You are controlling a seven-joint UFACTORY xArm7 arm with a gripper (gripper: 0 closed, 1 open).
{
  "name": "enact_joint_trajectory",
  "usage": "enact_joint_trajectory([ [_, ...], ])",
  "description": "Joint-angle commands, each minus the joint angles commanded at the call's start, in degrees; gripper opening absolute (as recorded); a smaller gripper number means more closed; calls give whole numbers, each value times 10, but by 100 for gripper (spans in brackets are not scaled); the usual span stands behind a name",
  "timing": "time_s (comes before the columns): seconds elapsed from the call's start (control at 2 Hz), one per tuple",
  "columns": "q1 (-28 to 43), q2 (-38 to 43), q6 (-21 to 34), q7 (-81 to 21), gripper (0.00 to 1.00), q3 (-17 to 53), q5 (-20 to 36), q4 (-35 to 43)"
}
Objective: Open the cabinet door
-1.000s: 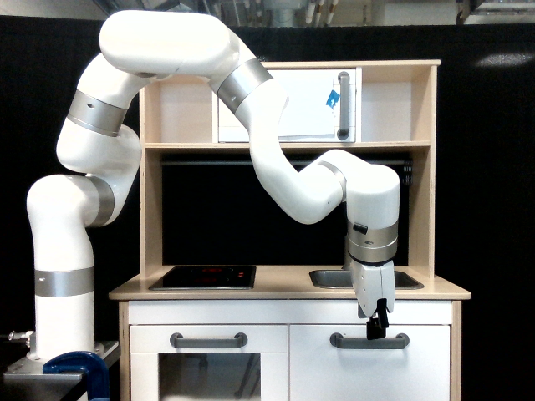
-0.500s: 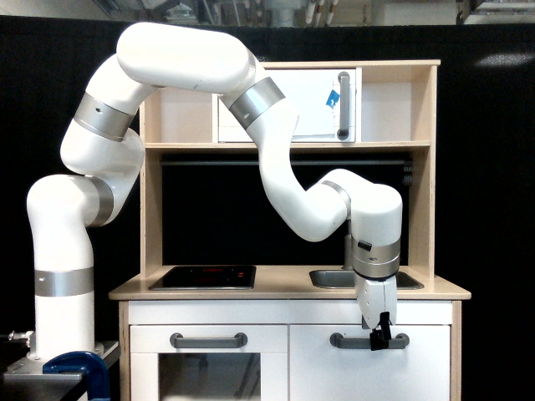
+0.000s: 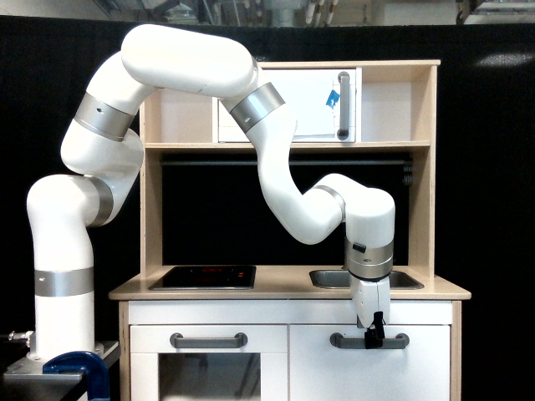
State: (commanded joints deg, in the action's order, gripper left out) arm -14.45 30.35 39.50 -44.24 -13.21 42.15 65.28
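A: Where is the cabinet door in this toy kitchen?

B: Lower section, on the exterior view's right, below the bench and under the sink. It sits flush and closed, its grey bar handle running horizontally near the top edge.

A: And the arm?

B: The white xArm7 arches from its base on the exterior view's left, over the hob, then drops straight down in front of the sink. The gripper is at the handle, dark fingers overlapping the bar.

A: Clenched on it?

B: Cannot tell from this angle; the fingers meet the bar, but a firm grasp is not visible.

A: Neighbours?

B: 1 windowed oven door beside it, and 1 upper white door with blue tape.
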Motion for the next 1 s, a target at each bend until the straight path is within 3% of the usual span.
enact_joint_trajectory([
  [1.0,-3,23,-34,-10,100,-20,9,-8],
])
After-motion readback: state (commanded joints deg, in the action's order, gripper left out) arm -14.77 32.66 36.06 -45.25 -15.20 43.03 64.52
